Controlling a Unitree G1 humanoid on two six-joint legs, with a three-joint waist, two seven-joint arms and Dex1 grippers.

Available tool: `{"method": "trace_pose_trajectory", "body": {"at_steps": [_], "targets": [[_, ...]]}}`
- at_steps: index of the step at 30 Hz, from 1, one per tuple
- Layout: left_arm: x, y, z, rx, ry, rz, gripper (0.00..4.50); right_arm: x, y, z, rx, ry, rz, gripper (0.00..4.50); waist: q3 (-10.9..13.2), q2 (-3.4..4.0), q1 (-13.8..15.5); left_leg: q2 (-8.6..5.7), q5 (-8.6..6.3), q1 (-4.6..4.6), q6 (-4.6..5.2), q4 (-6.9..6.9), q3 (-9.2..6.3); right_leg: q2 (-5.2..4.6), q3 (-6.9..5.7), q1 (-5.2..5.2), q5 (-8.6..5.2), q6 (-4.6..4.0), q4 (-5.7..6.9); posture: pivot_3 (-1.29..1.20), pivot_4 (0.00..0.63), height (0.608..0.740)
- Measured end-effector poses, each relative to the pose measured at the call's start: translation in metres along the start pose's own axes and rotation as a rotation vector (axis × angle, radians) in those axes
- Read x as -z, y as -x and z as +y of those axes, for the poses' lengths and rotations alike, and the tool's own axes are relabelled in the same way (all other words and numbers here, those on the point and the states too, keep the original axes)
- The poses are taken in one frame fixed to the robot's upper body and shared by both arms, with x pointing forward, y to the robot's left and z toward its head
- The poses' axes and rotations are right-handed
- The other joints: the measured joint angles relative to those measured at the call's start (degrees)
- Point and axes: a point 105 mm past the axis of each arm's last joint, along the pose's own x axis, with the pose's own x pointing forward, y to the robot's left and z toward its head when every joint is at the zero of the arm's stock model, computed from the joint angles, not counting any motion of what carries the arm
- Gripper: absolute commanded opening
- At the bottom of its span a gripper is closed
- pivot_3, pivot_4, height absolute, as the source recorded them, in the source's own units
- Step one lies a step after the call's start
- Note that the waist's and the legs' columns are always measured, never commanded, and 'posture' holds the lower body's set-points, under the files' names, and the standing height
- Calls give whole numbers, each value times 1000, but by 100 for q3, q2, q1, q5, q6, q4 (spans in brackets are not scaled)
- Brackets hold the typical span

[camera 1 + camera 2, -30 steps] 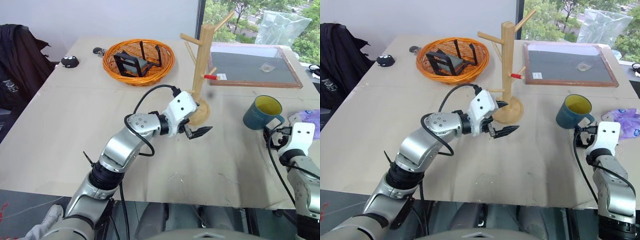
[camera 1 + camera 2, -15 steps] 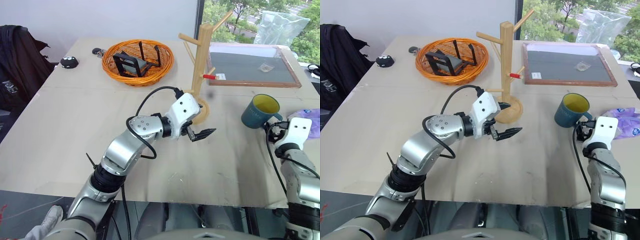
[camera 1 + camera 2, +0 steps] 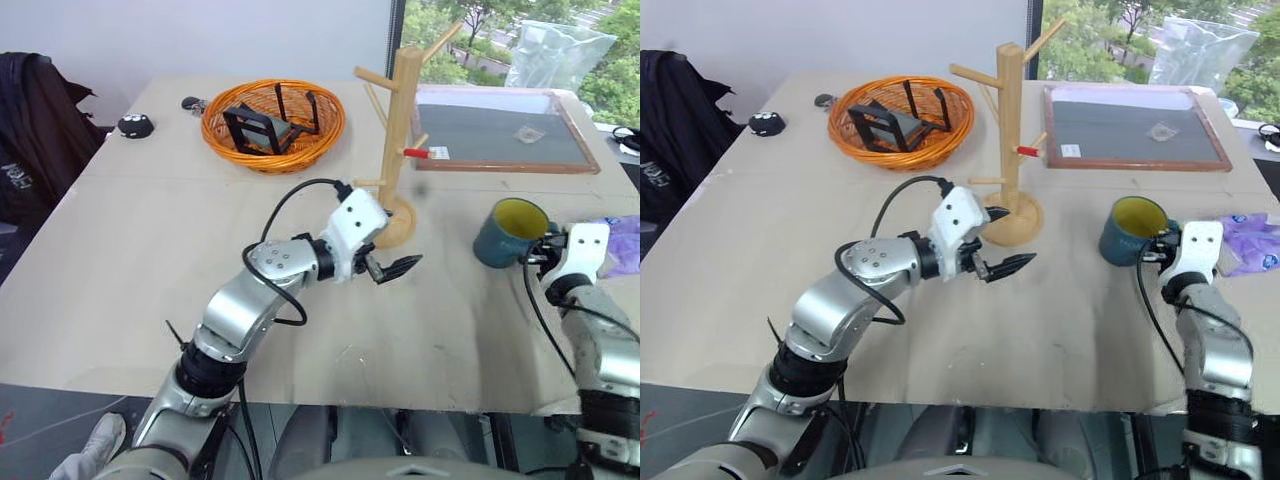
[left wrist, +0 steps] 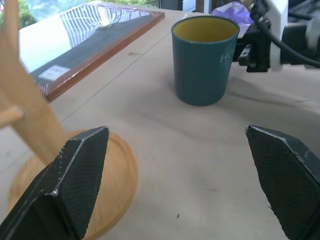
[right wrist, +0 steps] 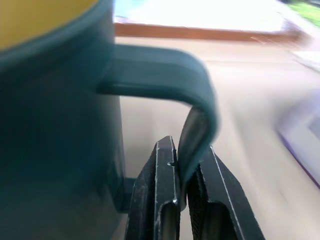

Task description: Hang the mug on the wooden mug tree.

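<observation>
The grasping step is judged complete: the right claw (image 3: 1162, 243) is clamped on the loop handle of the glazed teal-blue ceramic mug (image 3: 1127, 231), yellow inside, at the desk's (image 3: 1080, 330) right side. Next, a lift and carry leftward is called for, threading the handle over an angled peg of the smooth light-wood mug tree (image 3: 1009, 150). The left claw (image 3: 998, 266) is held open beside its disc base.

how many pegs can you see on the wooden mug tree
6 on the light-wood mug tree: two at the top, one each side; two thin ones mid-post, one each side; the red-tipped peg; one low on the left. Others may be hidden behind the post.
</observation>
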Motion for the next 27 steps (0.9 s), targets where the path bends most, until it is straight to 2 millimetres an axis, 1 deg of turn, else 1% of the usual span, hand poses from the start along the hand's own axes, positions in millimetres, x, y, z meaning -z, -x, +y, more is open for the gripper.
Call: {"method": "trace_pose_trajectory", "body": {"at_steps": [1, 2, 3, 4, 5, 6, 8, 9, 11, 17, 20, 23, 27], "targets": [[1, 6, 3, -20, 27, -23, 4500, -20, -4, 5, -115, 55, -12, 161, 5, 8, -19, 0, 0, 0, 1, 0, 3, 0, 4, -1, 0, 0, 0, 0, 150, 737], [0, 13, 7, -43, 59, -55, 4500, -47, -5, 10, -239, 124, -34, 161, 5, 8, -33, 1, -1, 1, 1, 0, -2, 0, 0, 0, 0, 0, -1, 0, 150, 737], [-1, 15, 8, -49, 69, -68, 4500, -60, -4, 12, -279, 152, -53, 161, 4, 5, -29, 2, -1, 0, 2, -3, -9, 1, -9, 2, 0, 0, -5, 0, 150, 737], [-3, 19, 9, -56, 88, -93, 4500, -79, -4, 18, -356, 196, -81, 161, 0, -1, -16, 6, -1, -1, 2, -3, -16, 3, -18, 5, -1, -1, -6, 0, 150, 737], [-7, 25, 10, -72, 117, -138, 4500, -94, -4, 31, -463, 252, -79, 161, 2, 2, -18, 7, -3, -1, 5, -4, -11, 2, -13, 2, 0, -1, -9, 0, 150, 737], [-10, 27, 9, -72, 130, -164, 4500, -102, -3, 37, -519, 284, -81, 161, 1, 1, -15, 7, -3, -1, 5, -5, -12, 0, -13, 4, 0, -1, -10, 0, 150, 737], [-17, 38, 6, -91, 171, -248, 4500, -127, -6, 64, -716, 395, -55, 161, 2, -3, -18, 5, -2, -6, 4, 0, -11, -7, -13, 4, 0, -1, -13, 0, 150, 737], [-19, 43, 6, -105, 178, -266, 4500, -137, -6, 74, -780, 437, -45, 161, 2, -4, -11, 5, -2, -6, 4, 2, -12, -8, -15, 5, 0, -1, -14, 0, 150, 737], [-19, 49, 5, -125, 186, -282, 4500, -147, -7, 86, -854, 484, -14, 161, 3, -5, 38, 5, -2, -6, 3, 2, -13, -9, -16, 4, 0, -1, -14, 0, 150, 737], [-21, 63, -5, -138, 205, -328, 4500, -158, -13, 107, -954, 547, 128, 161, 4, -8, 74, 2, -2, -19, 3, 2, -13, -31, -24, -8, 0, -1, -17, 0, 150, 737], [-21, 70, -7, -149, 218, -356, 4500, -165, -13, 117, -970, 572, 175, 161, 4, -8, 58, 2, -2, -19, 3, -2, -15, -31, -28, -9, 0, -1, -16, 0, 150, 737], [-21, 72, -6, -169, 218, -364, 4500, -166, -16, 126, -966, 569, 200, 161, 3, -8, 64, -1, -2, -19, 2, -1, -16, -30, -30, -8, 0, -1, -14, 0, 150, 737], [-20, 73, -5, -197, 225, -375, 4500, -168, -18, 130, -954, 550, 223, 161, 3, -8, 66, -5, -2, -19, 3, 0, -16, -31, -30, -8, 0, -1, -14, 0, 150, 737]]}}
